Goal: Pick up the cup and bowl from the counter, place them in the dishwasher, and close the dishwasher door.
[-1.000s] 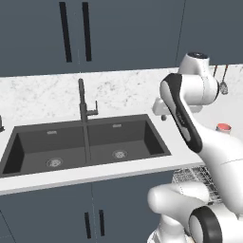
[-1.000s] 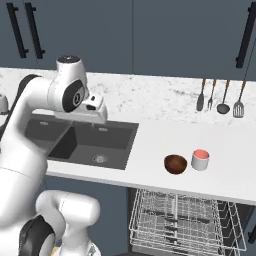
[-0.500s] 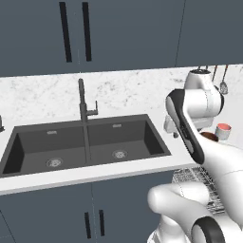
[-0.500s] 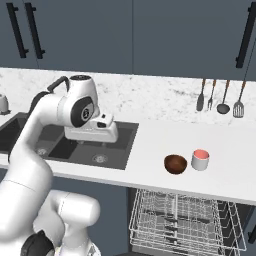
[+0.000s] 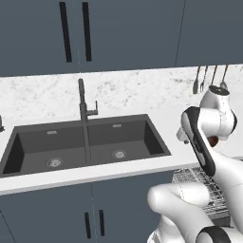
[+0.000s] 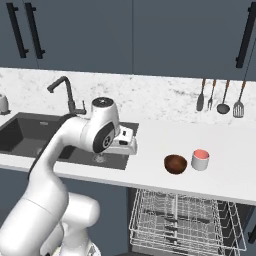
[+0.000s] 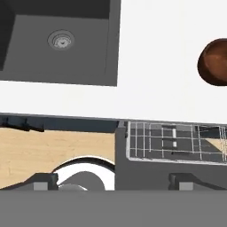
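The brown bowl (image 6: 175, 163) and the small grey-white cup (image 6: 200, 159) with a red top stand side by side on the white counter (image 6: 150, 135), right of the sink. The bowl (image 7: 215, 61) also sits at the right edge of the hand view. My gripper (image 7: 113, 181) is open and holds nothing. It hangs over the counter's front edge by the sink's right corner, left of the bowl and apart from it. Below the counter, the dishwasher's wire rack (image 6: 180, 220) is pulled out over the dark folded-down dishwasher door (image 7: 146, 173).
The dark double sink (image 5: 85, 142) with its tap (image 5: 83, 102) lies left of my hand. Several utensils (image 6: 220, 97) hang on the back wall behind the cup. Blue-grey cupboards (image 5: 52, 213) stand under the sink, and wood floor (image 7: 53, 150) shows below.
My arm has swung right, from over the sink to the counter edge nearer the bowl, and the hand has dropped lower. The gripper stays open; bowl and cup have not moved.
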